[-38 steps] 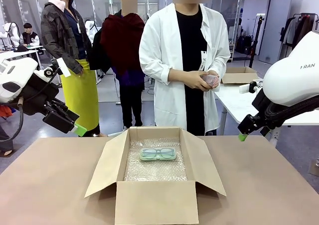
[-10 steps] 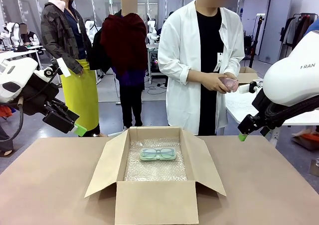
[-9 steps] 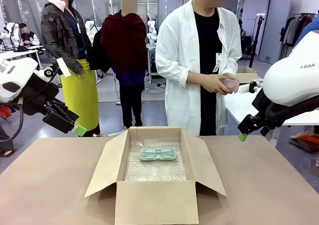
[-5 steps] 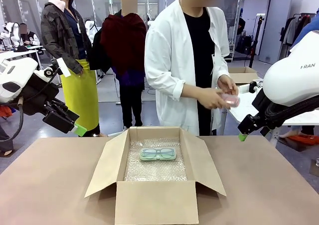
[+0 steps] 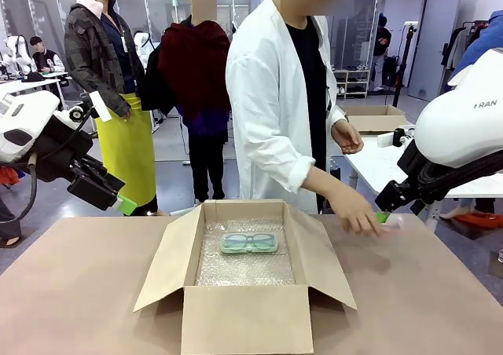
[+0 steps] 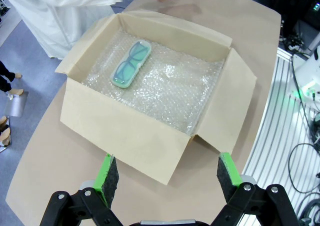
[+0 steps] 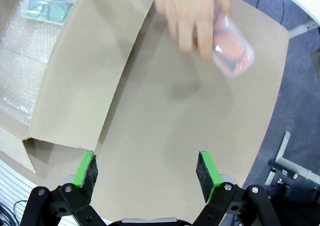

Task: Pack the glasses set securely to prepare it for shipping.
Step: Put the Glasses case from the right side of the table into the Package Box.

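- The mint green case (image 5: pixel 248 243) lies flat on the bubble wrap (image 6: pixel 170 91) inside the open cardboard box (image 5: pixel 244 317), towards its far wall.
- The person's hand (image 7: pixel 192 16) grips the pale pink case (image 7: pixel 231 48) low over the table (image 5: pixel 71 292), right of the box; contact with the table is unclear.
- The left gripper (image 6: pixel 166 171) hovers with fingers spread wide, holding nothing.
- The right gripper (image 7: pixel 146 168) is likewise spread and holds nothing, near the pink case.

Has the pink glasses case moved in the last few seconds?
Yes. The pink case came down from chest height to the table, right of the cardboard box, in the person's hand.
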`<state>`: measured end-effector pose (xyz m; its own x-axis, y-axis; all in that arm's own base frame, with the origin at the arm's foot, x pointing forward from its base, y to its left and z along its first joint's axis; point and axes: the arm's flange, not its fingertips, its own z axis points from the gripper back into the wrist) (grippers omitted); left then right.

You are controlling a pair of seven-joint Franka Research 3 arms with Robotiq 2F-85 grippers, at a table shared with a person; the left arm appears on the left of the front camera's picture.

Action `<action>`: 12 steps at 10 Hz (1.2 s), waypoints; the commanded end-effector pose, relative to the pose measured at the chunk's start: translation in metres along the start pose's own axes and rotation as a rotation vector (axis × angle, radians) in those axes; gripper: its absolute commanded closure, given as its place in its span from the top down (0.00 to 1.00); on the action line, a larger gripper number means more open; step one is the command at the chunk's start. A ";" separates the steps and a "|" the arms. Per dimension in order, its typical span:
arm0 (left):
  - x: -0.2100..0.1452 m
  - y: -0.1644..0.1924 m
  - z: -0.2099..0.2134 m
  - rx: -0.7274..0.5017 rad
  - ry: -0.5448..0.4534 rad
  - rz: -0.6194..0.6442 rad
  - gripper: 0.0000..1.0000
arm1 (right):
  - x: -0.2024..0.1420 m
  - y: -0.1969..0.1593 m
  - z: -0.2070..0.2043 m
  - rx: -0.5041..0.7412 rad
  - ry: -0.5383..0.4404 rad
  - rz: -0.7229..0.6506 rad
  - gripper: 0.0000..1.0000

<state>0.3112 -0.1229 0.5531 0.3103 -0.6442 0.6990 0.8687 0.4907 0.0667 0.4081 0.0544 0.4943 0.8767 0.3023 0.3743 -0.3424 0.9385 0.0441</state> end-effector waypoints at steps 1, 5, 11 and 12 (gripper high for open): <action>-0.001 0.000 0.001 -0.016 -0.011 -0.004 1.00 | -0.001 -0.001 0.000 0.008 -0.008 0.019 1.00; -0.001 0.000 0.001 -0.016 -0.011 -0.004 1.00 | -0.001 -0.001 0.000 0.008 -0.008 0.019 1.00; -0.001 0.000 0.001 -0.016 -0.011 -0.004 1.00 | -0.001 -0.001 0.000 0.008 -0.008 0.019 1.00; -0.001 0.000 0.001 -0.016 -0.011 -0.004 1.00 | -0.001 -0.001 0.000 0.008 -0.008 0.019 1.00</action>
<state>0.3112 -0.1229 0.5531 0.3103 -0.6442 0.6990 0.8687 0.4907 0.0667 0.4081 0.0544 0.4943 0.8766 0.3024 0.3743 -0.3425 0.9385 0.0441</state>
